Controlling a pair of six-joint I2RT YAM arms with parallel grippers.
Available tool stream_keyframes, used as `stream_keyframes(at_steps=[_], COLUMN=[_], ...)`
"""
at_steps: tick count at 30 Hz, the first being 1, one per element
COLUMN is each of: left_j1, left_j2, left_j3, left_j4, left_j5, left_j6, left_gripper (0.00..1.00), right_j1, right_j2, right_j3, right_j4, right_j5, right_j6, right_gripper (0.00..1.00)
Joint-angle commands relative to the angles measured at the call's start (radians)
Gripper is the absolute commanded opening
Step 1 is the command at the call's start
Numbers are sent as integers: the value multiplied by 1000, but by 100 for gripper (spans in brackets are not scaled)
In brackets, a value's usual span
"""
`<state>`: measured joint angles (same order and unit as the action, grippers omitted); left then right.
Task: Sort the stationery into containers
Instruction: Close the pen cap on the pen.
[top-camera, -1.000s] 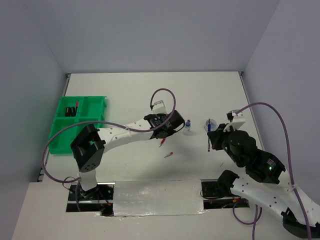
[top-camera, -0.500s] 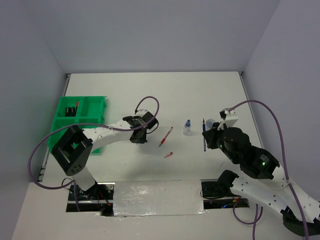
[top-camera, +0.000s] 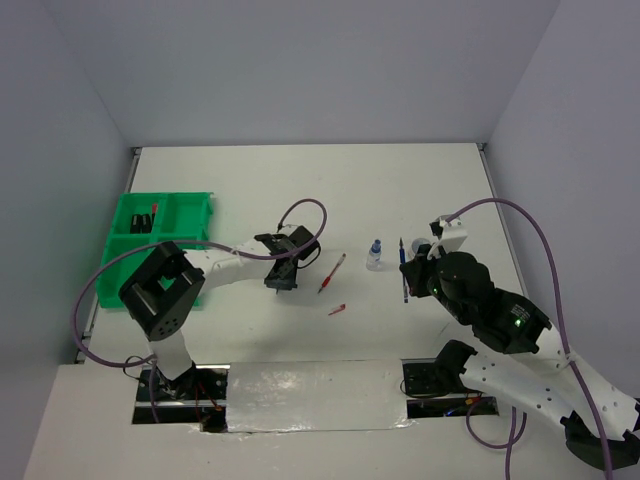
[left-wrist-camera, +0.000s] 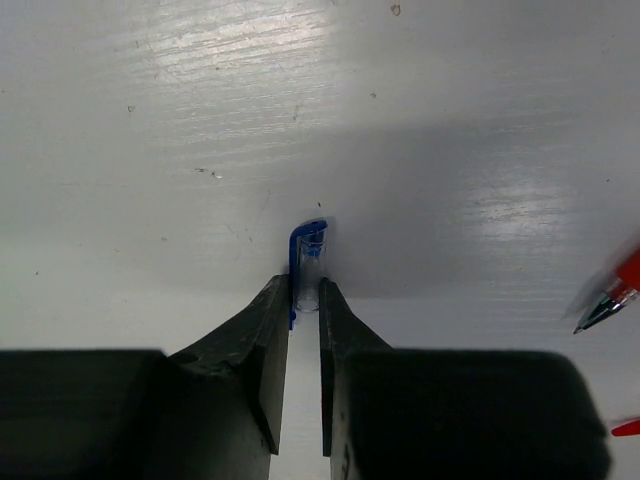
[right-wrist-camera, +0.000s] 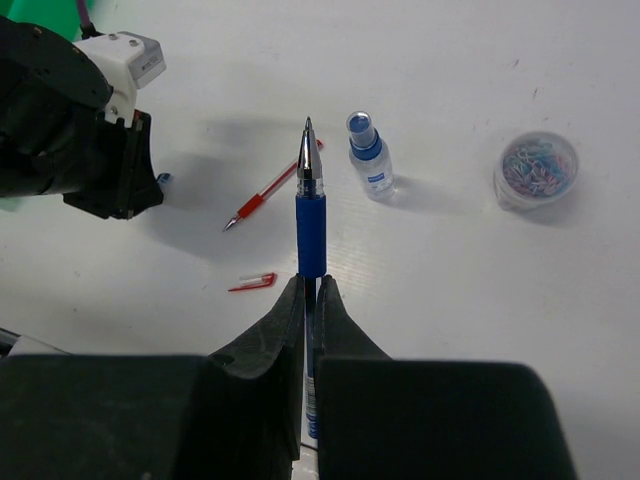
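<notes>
Right gripper (right-wrist-camera: 310, 300): clamped on blue pen (right-wrist-camera: 311, 215), tip pointed away
Red pen (right-wrist-camera: 262, 197): left of that tip
Red cap (right-wrist-camera: 252, 283): nearer, apart
Bottle (right-wrist-camera: 369, 160): just right of the tip
Tub (right-wrist-camera: 536, 170): far right, clips inside
Left gripper (right-wrist-camera: 148, 185): left, blue bit (right-wrist-camera: 163, 178) at tip

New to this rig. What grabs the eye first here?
Each gripper is clamped on something: the right gripper holds a blue pen by its barrel at centre-right, and the left gripper pinches a small clear cap with a blue clip nearer the middle. The bright green tray stands out at the far left edge, and a red pen lies loose between the two grippers.
</notes>
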<state>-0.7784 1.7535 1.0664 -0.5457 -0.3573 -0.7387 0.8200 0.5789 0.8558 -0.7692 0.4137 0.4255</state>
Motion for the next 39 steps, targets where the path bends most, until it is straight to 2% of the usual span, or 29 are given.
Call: stream_keyframes(at_steps=[1, 2, 4, 5, 8, 16, 22, 35, 36, 39], left_j1=[1, 2, 1, 2, 1, 1, 1, 47, 50, 54], left_j2=[58, 54, 29, 21, 8, 52, 110, 78, 80, 87], left_j3=[-39, -52, -66, -74, -72, -33, 23, -72, -78, -82], left_j4=[30, 44, 55, 56, 47, 18, -74, 47, 46, 35], left_j5=[29, 35, 38, 35, 24, 53, 21, 178, 178, 161], left_j6=[-8, -11, -13, -10, 2, 42, 4, 25, 22, 16], left_gripper=[14, 26, 37, 45, 53, 54, 55, 49, 46, 46], right_j1=[-4, -5, -5, -5, -5, -5, -5, -4, -5, -2], right_j2=[-5, -4, -4, -4, -5, -13, -25, -33, -33, -36], right_j3=[-4, -1, 0, 0, -3, -6, -8, -6, -8, -8], right_j4=[48, 48, 47, 48, 51, 51, 48, 53, 51, 54], right_j5=[2, 2, 5, 5, 7, 13, 10, 5, 4, 4], right_j6=[-16, -16, -17, -17, -19, -18, -19, -25, -25, -27], right_gripper=[0, 0, 0, 0, 0, 0, 0, 0, 0, 0])
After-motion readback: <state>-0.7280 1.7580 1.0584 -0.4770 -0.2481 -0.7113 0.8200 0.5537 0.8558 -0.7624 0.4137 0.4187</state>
